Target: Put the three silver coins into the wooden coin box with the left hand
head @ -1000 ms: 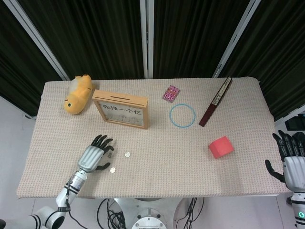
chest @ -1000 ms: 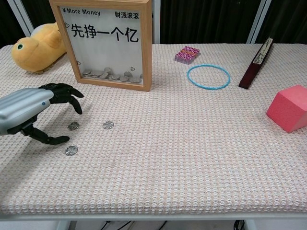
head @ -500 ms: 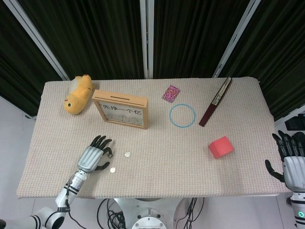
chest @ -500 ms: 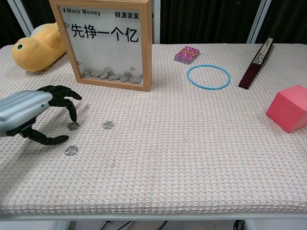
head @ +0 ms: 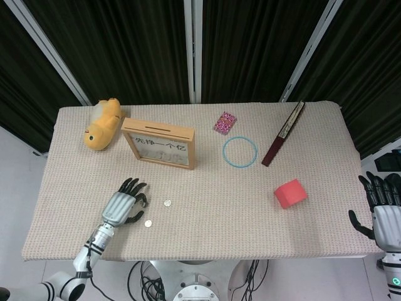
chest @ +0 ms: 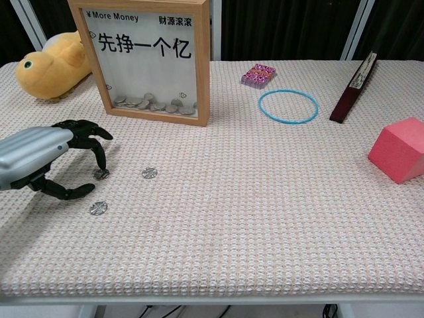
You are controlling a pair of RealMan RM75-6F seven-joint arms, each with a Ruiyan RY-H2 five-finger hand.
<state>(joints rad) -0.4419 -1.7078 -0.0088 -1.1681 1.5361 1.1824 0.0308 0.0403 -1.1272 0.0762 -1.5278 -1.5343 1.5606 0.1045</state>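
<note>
Silver coins come first: in the head view two of them show in the lower left of the frame, one (head: 167,203) just right of the left hand (head: 123,205) and another (head: 148,223) lower, near the thumb side. The third is hidden under the fingers here. The wooden coin box (head: 160,143) stands above them, upper left of centre, its slot on the top edge. The right hand (head: 383,212) hangs at the lower right edge, off the table (head: 207,238), fingers apart and holding nothing. A yellow plush toy (head: 101,123) lies left of the box, well clear of the work.

In the chest view, at the left edge, the left hand (chest: 46,159) arches over the third coin (chest: 101,174); its fingertips (chest: 99,164) come down right at that coin while the thumb sits apart, lower down. Nothing is lifted yet, so I read the hand as half-curled and empty. The other coins lie at (chest: 150,173) and (chest: 98,208).

The risk, as I judge it: a thin flat coin on a woven cloth gives little edge to catch. The fingertips may only press it down or push it sideways rather than pinch it. A closing thumb could also nudge the lower coin. Later, a poorly pinched coin could slip before reaching the narrow slot
</note>
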